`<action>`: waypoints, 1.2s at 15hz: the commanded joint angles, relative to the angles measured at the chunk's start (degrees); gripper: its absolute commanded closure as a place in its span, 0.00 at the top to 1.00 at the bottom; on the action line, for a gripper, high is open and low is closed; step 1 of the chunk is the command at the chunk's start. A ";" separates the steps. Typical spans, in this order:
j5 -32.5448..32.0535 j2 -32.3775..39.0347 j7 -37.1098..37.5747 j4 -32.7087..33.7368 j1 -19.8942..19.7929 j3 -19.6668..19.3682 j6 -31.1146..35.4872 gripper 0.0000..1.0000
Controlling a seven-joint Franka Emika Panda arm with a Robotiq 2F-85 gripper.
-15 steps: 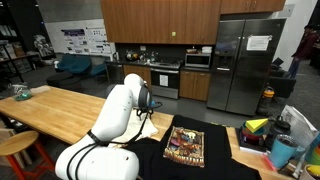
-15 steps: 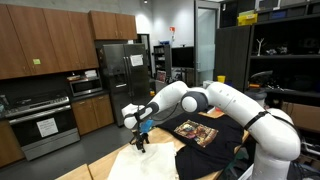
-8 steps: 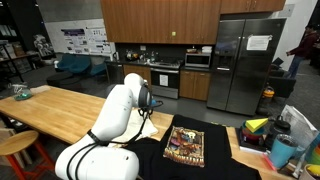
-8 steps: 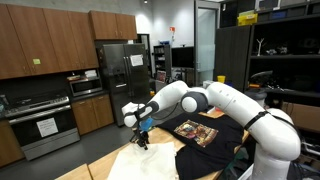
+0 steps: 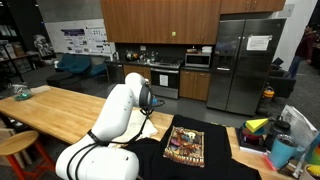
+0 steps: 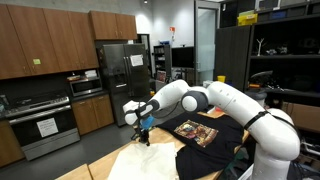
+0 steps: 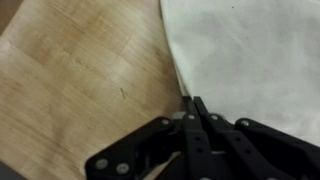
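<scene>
My gripper (image 7: 195, 102) is shut, its black fingertips meeting right on the edge of a cream cloth (image 7: 250, 50) that lies flat on the wooden table (image 7: 70, 90). In an exterior view the gripper (image 6: 142, 137) points down at the cloth (image 6: 140, 160) near the table's far side. In an exterior view my white arm (image 5: 120, 115) hides most of the gripper, and only a bit of the cloth (image 5: 151, 129) shows. A black T-shirt with a colourful print (image 5: 185, 146) lies just beside the cloth, also seen as the black T-shirt (image 6: 198, 131).
A blue cup (image 5: 283, 151) and several coloured items (image 5: 258, 128) stand at the table's end past the black T-shirt. A small object (image 5: 20, 93) sits far down the table. A wooden stool (image 5: 15, 143) stands by the near edge. Kitchen cabinets and a steel fridge (image 5: 250, 60) stand behind.
The jaws have gone from open to shut at the cloth's edge. The arm has stayed almost in place.
</scene>
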 commanded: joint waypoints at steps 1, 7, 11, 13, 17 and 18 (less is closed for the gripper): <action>1.01 -7.37 2.60 -7.99 -2.13 -0.01 3.02 0.01; 0.30 -21.76 8.13 -22.99 -5.53 -1.09 11.19 0.01; -0.73 -31.85 11.55 -33.36 -5.82 -1.70 14.04 0.01; -0.98 -36.67 12.81 -38.67 -5.67 -1.45 14.86 0.01; -1.36 -46.56 15.10 -49.98 -4.93 0.02 17.34 0.01; -1.01 -49.02 15.11 -52.96 -4.88 0.71 18.49 0.01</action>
